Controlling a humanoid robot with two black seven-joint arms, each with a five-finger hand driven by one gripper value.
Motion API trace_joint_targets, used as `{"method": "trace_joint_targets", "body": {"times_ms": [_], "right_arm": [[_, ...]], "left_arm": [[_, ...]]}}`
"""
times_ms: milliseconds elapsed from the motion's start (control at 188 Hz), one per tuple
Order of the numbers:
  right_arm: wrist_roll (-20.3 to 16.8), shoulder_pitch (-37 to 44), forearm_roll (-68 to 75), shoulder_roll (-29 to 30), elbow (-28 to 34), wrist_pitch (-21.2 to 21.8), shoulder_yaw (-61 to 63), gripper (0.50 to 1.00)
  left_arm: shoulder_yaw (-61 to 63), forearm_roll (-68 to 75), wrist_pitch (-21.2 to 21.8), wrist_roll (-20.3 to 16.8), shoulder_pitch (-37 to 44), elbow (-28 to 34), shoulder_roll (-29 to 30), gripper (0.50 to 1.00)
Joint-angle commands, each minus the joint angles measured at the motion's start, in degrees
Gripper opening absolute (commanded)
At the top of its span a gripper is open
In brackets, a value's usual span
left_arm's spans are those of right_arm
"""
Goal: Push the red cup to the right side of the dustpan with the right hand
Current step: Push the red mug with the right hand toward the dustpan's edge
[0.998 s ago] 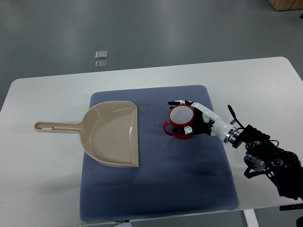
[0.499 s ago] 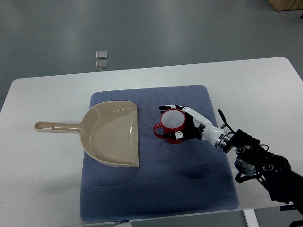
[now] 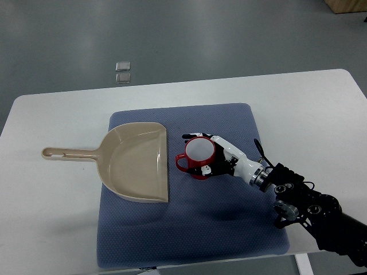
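Now, red cup [image 3: 198,156]: upright on blue mat [image 3: 229,223], just right of dustpan [image 3: 137,163].
Right robot hand [image 3: 213,156]: fingers curled around red cup.

You see a white counter [image 3: 57,229] carrying a blue mat [image 3: 229,229]; the beige dustpan [image 3: 135,163] lies partly on the mat, its handle on the counter.

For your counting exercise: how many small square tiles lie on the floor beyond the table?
2. One tile lies farther from the table; the second tile sits just below it in the picture, closer to the table's far edge. None appear hidden.
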Motion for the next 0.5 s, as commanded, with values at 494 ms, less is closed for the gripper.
{"method": "trace_joint_targets", "body": {"times_ms": [494], "right_arm": [[0.0, 0.3, 0.0, 2.3, 0.4, -2.7, -1.3, 0.934]], "left_arm": [[-0.1, 0.0, 0.0, 0.0, 0.0, 0.1, 0.0, 1.0]]}}
